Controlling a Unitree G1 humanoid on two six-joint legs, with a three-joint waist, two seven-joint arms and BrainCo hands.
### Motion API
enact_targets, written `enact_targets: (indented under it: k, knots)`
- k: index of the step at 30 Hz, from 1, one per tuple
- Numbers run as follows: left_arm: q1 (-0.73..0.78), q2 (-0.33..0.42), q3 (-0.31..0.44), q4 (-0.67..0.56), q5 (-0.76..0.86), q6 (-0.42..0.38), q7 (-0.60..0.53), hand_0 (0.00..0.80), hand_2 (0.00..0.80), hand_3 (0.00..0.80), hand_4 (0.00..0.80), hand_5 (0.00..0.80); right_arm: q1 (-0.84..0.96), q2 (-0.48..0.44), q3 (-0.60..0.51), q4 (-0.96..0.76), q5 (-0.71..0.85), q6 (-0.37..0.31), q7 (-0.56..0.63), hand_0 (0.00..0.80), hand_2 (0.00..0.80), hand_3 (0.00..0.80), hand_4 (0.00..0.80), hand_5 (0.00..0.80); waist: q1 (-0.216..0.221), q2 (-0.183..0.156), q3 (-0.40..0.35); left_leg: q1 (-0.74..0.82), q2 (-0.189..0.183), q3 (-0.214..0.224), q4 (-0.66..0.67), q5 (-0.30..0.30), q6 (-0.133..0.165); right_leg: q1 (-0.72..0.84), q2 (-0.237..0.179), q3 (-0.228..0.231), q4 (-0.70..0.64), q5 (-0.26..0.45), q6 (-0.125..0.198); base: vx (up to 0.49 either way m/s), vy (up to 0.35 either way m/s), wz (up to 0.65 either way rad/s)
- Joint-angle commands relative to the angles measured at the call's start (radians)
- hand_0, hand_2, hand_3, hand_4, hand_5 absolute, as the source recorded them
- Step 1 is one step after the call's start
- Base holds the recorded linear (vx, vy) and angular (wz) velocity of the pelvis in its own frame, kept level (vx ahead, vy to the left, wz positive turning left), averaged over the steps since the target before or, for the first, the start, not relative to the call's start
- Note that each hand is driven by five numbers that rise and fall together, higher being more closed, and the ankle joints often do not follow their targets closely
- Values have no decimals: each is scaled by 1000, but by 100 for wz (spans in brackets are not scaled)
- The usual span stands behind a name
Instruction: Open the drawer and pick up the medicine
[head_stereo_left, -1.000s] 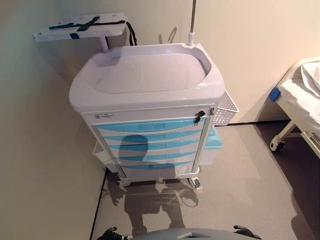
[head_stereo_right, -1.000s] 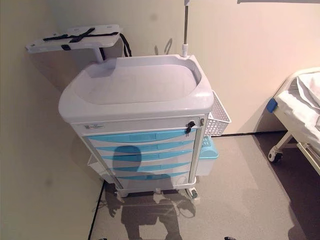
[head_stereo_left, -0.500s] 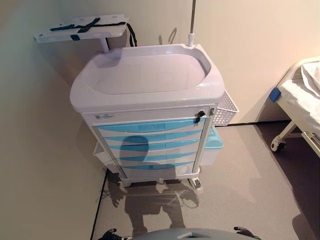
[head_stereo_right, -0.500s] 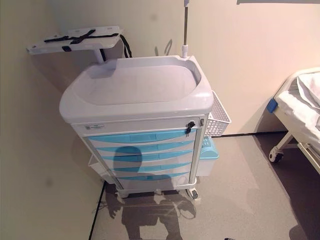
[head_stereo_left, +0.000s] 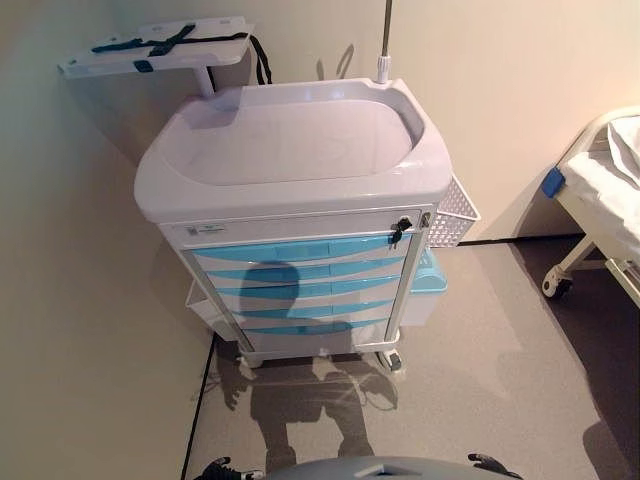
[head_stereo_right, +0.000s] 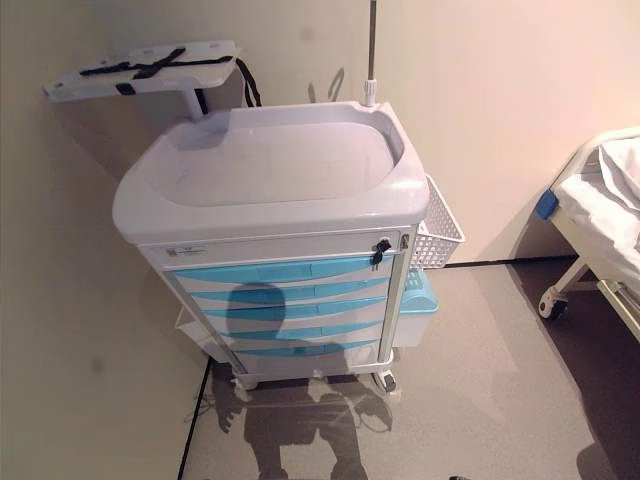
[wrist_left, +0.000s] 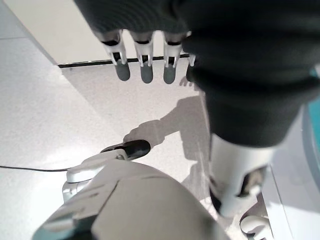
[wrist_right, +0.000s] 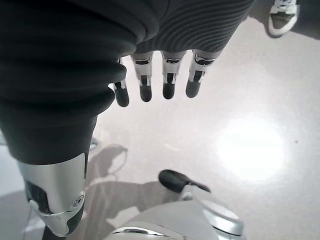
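Against the wall, from the head views, the white cart (head_stereo_left: 290, 150) sits slightly higher and nearer in view than a second ago, a shift of the whole picture; its blue drawers (head_stereo_left: 300, 285) remain shut, so no medicine shows. A bed (head_stereo_right: 600, 200) is cut off at right. By the left wrist view, the left hand (wrist_left: 145, 60) hangs over floor, fingers straight, holding nothing. By the right wrist view, the right hand (wrist_right: 160, 75) hangs likewise, loose and empty.

No legible text, number or sign is present. A small label (head_stereo_left: 212, 229) sits on the cart (head_stereo_left: 290, 190) front panel above the top drawer (head_stereo_left: 300, 250); its print is unreadable.
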Motion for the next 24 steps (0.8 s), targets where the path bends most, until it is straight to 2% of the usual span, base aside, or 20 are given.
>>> enact_targets:
  k: [1, 2, 5, 7, 8, 9, 12, 16, 17, 20, 24]
  knots:
    - [-81, 25, 25, 1, -42, -28, 28, 0, 0, 0, 0, 0, -80, 11, -7, 24, 27, -27, -25, 0, 0, 0, 0, 0, 15, -58, 63, -11, -74, 20, -1, -36, 52, -35, -41, 9, 76, -35, 77, -195, 35, 0]
    - [-110, 28, 26, -23, -76, -35, 40, 0, 0, 0, 0, 0, -105, 2, -7, 15, 42, -31, -36, 0, 0, 0, 0, 0, 12, -52, 98, -45, -75, 18, -1, -23, 58, -95, -44, 13, 122, -38, 71, -210, 37, -2]
    - [-140, 31, 27, -48, -111, -47, 49, 0, 0, 0, 0, 0, -131, -5, -7, -3, 62, -39, -45, 0, 0, 0, 0, 0, 11, -48, 125, -97, -77, 22, 1, -4, 63, -172, -48, 20, 167, -41, 66, -182, 29, -1]
    - [-170, 36, 30, -83, -164, -65, 59, 0, 0, 0, 0, 0, -156, -13, -5, -23, 89, -50, -56, 0, 0, 0, 0, 0, 12, -52, 156, -173, -85, 25, 49, 0, 70, -247, -53, 24, 208, -36, 63, -305, 23, 2]
    - [-201, 41, 19, -114, -190, -77, 74, 0, 0, 0, 0, 0, -175, -20, 1, -43, 108, -59, -66, 0, 0, 0, 0, 0, 10, -58, 172, -265, -92, 26, 116, -6, 76, -323, -59, 39, 245, -30, 60, -256, 12, 0]
    - [-201, 41, 19, -114, -190, -77, 74, 0, 0, 0, 0, 0, -175, -20, 1, -43, 108, -59, -66, 0, 0, 0, 0, 0, 10, -58, 169, -270, -92, 26, 119, -8, 76, -328, -59, 39, 247, -31, 60, -286, 7, 1]
    - [-251, 55, 7, -191, -240, -104, 104, 0, 0, 0, 0, 0, -195, -35, 18, -72, 116, -71, -80, 0, 0, 0, 0, 0, 2, -72, 182, -423, -99, 24, 228, -28, 85, -457, -70, 64, 306, -24, 55, -169, 5, 3]
    - [-269, 63, 8, -230, -268, -116, 114, 0, 0, 0, 0, 0, -205, -40, 25, -82, 115, -77, -87, 0, 0, 0, 0, 0, -2, -75, 180, -486, -104, 22, 267, -36, 91, -519, -69, 78, 335, -24, 51, -93, 12, -4]
    - [-290, 72, 13, -278, -297, -131, 126, 0, 0, 0, 0, 0, -206, -48, 26, -95, 117, -84, -91, 0, 0, 0, 0, 0, -10, -76, 173, -554, -105, 19, 315, -47, 94, -575, -76, 84, 363, -28, 49, -61, 9, -12]
    - [-303, 76, 17, -322, -329, -145, 132, 0, 0, 0, 0, 0, -204, -53, 27, -113, 117, -89, -93, 0, 0, 0, 0, 0, -14, -77, 172, -593, -108, 16, 344, -56, 98, -610, -77, 87, 385, -31, 47, -64, 8, -4]
    - [-320, 69, 49, -413, -450, -172, 124, 0, 0, 0, 0, 0, -197, -62, 36, -137, 108, -93, -86, 0, 0, 0, 0, 0, -18, -76, 169, -656, -112, 10, 409, -76, 104, -664, -84, 86, 440, -49, 41, -26, 0, 3]
